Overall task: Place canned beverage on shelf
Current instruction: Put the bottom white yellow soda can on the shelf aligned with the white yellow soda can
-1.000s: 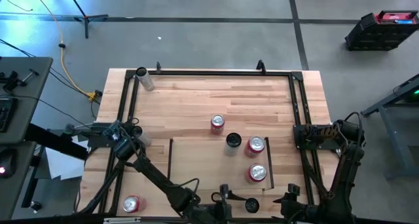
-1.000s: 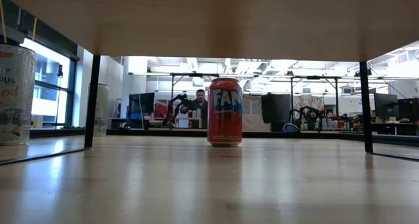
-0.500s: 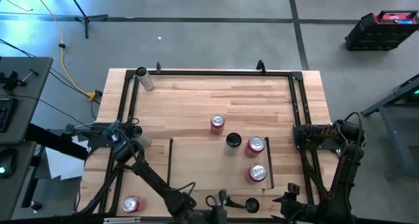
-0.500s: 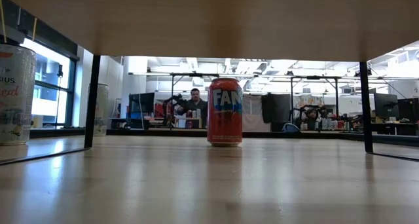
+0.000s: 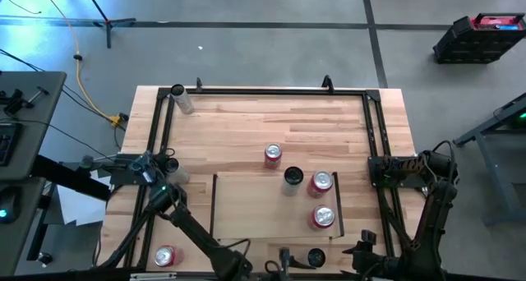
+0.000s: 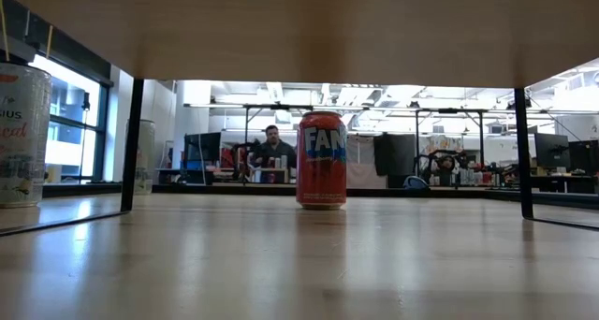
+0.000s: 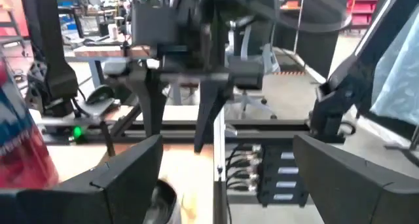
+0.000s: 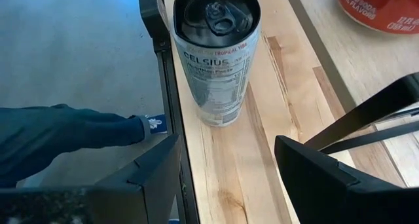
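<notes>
slim black-topped can stands upright on table at 6 o'clock edge, just off the shelf. right gripper fingers open, empty, can just ahead. left gripper fingers wide, empty. judged rigid, smooth, slippery; grip mid-body.

Glossy metal can, pale smooth wood shelf, plank-striped wooden tabletop

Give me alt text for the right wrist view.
A slim silver Celsius can with a black top stands upright on the wooden tabletop by its black edge rail, ahead of the right gripper, whose fingers are apart and empty. A red can's base shows at a corner.
</notes>
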You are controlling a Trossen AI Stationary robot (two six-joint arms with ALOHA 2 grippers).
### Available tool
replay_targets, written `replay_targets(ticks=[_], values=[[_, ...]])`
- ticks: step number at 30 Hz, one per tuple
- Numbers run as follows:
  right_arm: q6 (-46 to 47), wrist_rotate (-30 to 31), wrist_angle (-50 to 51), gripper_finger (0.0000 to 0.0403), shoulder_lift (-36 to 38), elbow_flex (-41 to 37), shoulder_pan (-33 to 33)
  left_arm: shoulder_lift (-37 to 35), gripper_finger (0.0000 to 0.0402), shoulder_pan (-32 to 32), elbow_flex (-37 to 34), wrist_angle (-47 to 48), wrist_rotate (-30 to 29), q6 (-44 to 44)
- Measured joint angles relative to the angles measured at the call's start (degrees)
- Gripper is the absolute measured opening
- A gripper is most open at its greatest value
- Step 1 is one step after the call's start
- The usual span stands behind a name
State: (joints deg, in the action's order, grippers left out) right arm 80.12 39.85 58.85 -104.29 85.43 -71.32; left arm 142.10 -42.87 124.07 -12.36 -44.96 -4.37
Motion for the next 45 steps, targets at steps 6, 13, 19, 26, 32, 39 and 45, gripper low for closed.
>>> replay_targets(ticks=[6,13,19,26,32,39,45], values=[[0.0,-0.8,-0.4,0.0232,0.0,0.0,-0.2,0.1,0.0333,0.0,0.7,5.2,-3.5,-1.5],[0.0,-0.8,-0.4,0.0232,0.0,0.0,-0.4,0.1,0.0333,0.9,0.7,12.6,-5.0,-7.9],[0.0,-0.8,-1.0,0.0232,0.0,0.0,-0.4,0.1,0.0333,2.9,0.7,16.8,-3.9,-13.2],[-0.5,-0.8,-1.4,0.0232,0.0,0.0,-0.4,0.1,0.0333,3.5,0.7,18.4,-2.6,-14.9],[-0.6,-0.8,-1.4,0.0232,0.0,0.0,-0.4,0.1,0.0333,3.7,0.7,18.9,-0.6,-14.0],[-0.6,-0.8,-1.5,0.0232,0.0,0.0,-0.4,0.7,0.0333,4.9,0.6,19.8,1.1,-15.5],[-0.6,-0.8,-1.7,0.0232,0.0,0.0,-0.4,1.6,0.0333,5.4,0.7,19.3,1.7,-15.2]])
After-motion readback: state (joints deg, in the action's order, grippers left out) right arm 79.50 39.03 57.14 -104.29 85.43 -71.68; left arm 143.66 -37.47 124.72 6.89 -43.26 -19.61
